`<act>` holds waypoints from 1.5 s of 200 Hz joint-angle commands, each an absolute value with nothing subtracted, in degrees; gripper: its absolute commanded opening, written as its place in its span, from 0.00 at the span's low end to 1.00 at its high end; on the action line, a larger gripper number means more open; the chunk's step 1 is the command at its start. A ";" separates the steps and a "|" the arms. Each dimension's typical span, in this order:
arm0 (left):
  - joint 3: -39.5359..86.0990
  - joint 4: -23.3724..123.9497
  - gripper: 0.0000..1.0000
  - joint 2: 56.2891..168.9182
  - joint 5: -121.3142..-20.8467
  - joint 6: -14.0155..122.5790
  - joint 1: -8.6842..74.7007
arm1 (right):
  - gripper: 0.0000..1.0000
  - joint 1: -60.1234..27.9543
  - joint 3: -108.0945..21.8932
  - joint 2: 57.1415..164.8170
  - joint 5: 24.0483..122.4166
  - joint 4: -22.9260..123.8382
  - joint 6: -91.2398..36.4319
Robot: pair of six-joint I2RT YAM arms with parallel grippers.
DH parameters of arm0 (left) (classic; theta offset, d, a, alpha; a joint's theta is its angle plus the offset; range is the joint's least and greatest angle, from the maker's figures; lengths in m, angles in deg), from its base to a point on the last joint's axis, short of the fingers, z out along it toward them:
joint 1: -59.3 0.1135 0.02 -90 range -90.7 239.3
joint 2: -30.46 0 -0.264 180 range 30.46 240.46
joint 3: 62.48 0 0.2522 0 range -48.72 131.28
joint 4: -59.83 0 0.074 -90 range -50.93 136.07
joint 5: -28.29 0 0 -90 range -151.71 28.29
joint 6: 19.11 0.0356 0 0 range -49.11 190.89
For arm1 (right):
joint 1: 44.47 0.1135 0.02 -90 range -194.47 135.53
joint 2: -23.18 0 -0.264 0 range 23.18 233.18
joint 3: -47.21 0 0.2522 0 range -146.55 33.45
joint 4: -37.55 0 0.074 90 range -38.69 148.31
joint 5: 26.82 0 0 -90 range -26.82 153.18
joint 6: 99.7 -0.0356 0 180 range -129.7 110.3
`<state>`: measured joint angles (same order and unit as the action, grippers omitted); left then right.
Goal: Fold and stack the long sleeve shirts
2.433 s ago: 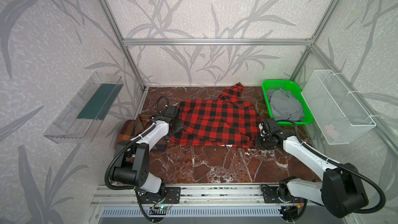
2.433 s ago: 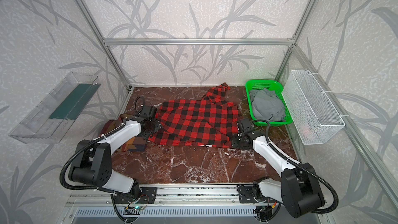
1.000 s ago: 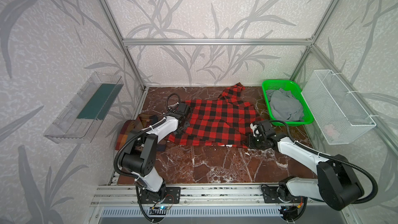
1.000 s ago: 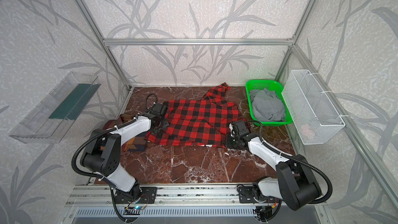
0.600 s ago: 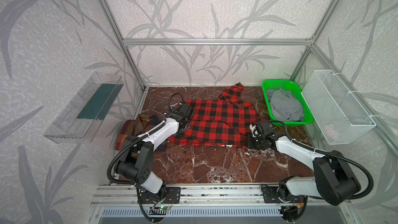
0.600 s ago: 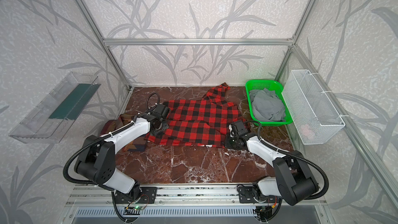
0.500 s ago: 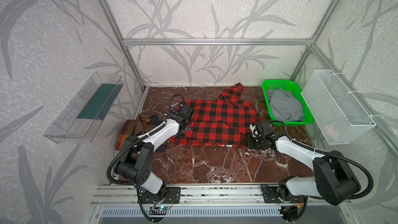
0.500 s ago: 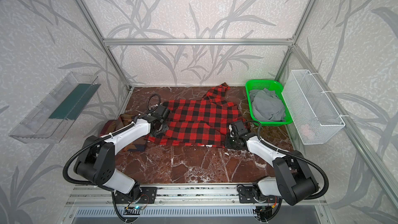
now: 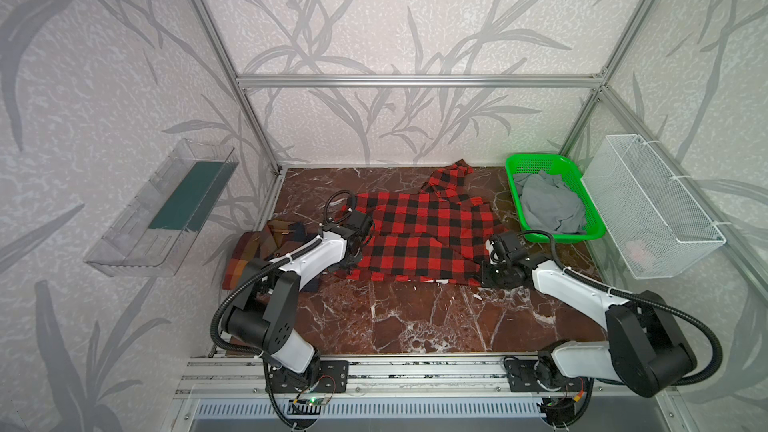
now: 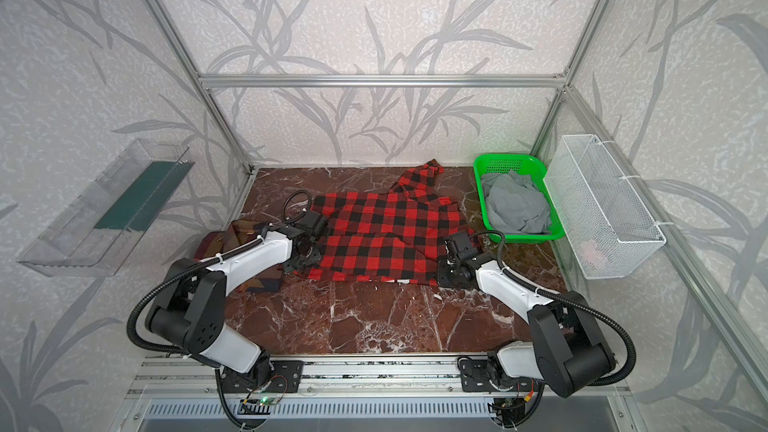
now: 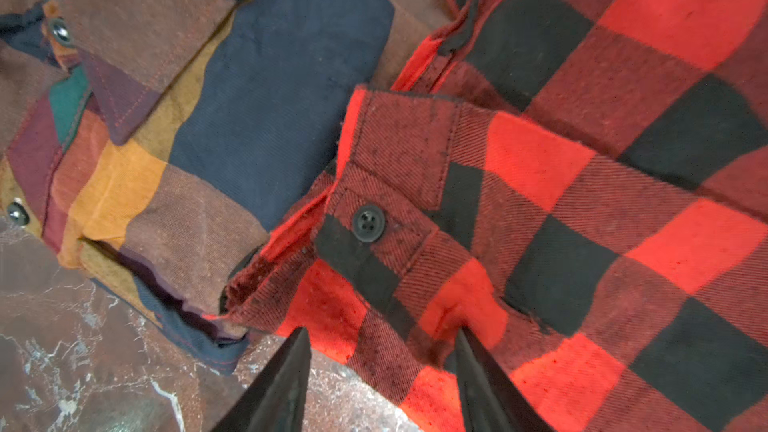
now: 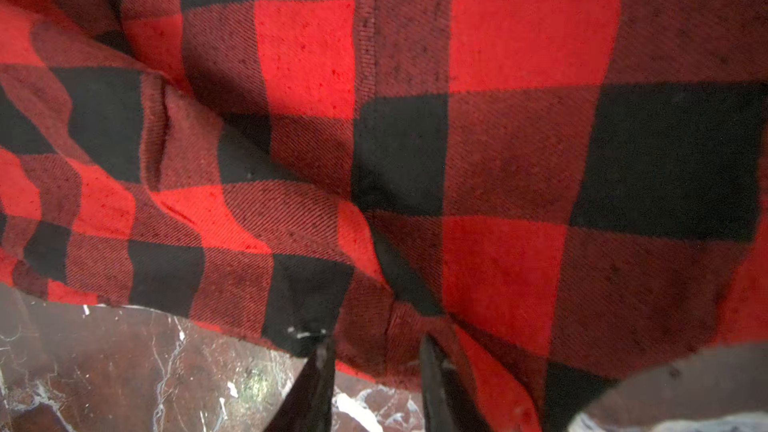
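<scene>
On the dark red marble counter [image 9: 415, 317], the right hand [image 12: 376, 344] is open over the near right hem of the red-and-black buffalo-check flannel shirt [image 9: 415, 238], which lies spread across the counter's middle. The left hand [image 11: 380, 334] has its fingers apart over the shirt's buttoned cuff at the left edge. Just beside that cuff lies the brown, orange and maroon plaid shirt [image 9: 249, 251]. Farther back on the right, a green plastic basket [image 9: 515, 184] holds a grey cloth [image 9: 548, 205]

The left arm [image 9: 309, 257] and right arm [image 9: 569, 288] look alike. Each has white link shells, rounded black joints and a black ribbed hose [image 9: 715, 349] alongside. Their black bases are bolted to a silver rail [image 9: 415, 367]. The claw fingers [image 11: 286, 384] are black tapered wedges.
</scene>
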<state>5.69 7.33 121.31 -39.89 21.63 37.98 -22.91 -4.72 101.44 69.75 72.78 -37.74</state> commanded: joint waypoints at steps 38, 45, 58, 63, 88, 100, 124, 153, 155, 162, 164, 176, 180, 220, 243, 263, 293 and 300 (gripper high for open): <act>1.03 7.28 0.58 122.23 -43.12 18.45 37.77 | 0.36 -24.23 -10.07 108.86 67.15 74.90 -38.27; -0.27 8.17 0.58 121.27 -44.21 18.08 37.68 | 0.36 -24.38 -10.35 109.70 66.84 74.95 -38.40; -2.80 10.05 0.58 119.78 -46.73 17.40 37.50 | 0.36 -24.68 -10.80 111.06 66.78 74.58 -38.83; -3.66 10.31 0.58 119.45 -47.41 17.09 37.34 | 0.36 -24.84 -11.02 111.67 66.72 74.42 -39.04; -7.35 11.47 0.57 118.04 -49.53 15.40 36.13 | 0.36 -25.39 -12.74 114.20 66.64 74.11 -39.97; -8.91 12.15 0.57 117.01 -50.50 14.57 35.31 | 0.36 -25.48 -13.80 115.18 66.32 74.10 -40.03; -11.31 12.27 0.57 114.49 -50.51 12.61 32.64 | 0.36 -25.66 -16.50 117.82 65.33 74.54 -40.20; -13.35 12.06 0.57 113.13 -50.72 8.78 27.09 | 0.36 -26.30 -20.58 122.44 64.76 75.62 -40.28; -13.53 12.06 0.57 113.05 -50.70 8.47 26.57 | 0.36 -26.33 -20.92 122.72 64.80 75.58 -40.29; -14.03 12.06 0.57 112.75 -50.54 7.26 24.75 | 0.36 -26.51 -21.80 123.56 64.75 75.82 -40.29; -14.14 12.06 0.57 112.80 -50.44 6.91 24.27 | 0.36 -26.57 -22.11 123.86 64.71 75.93 -40.29; -14.78 11.71 0.57 112.43 -50.10 4.61 20.94 | 0.36 -27.08 -23.82 124.99 64.34 76.43 -40.29; -14.94 11.67 0.57 112.33 -49.95 3.90 19.83 | 0.36 -27.22 -24.32 125.20 64.10 76.63 -40.25; -15.87 8.23 0.57 110.46 -47.37 -1.41 11.84 | 0.36 -28.27 -27.52 125.11 62.80 79.93 -38.86; -17.38 6.85 0.58 107.72 -44.24 -0.84 11.96 | 0.37 -28.12 -24.11 121.35 64.40 77.86 -38.60; -16.90 6.54 0.58 106.80 -41.47 0.89 11.96 | 0.37 -28.03 -22.71 118.67 65.55 77.97 -38.53; -14.16 4.26 0.58 105.79 -38.21 4.51 12.44 | 0.37 -27.62 -22.80 113.38 64.76 78.87 -38.10; -13.92 4.04 0.58 105.43 -37.66 5.17 12.57 | 0.37 -27.31 -22.80 112.61 64.99 77.93 -37.89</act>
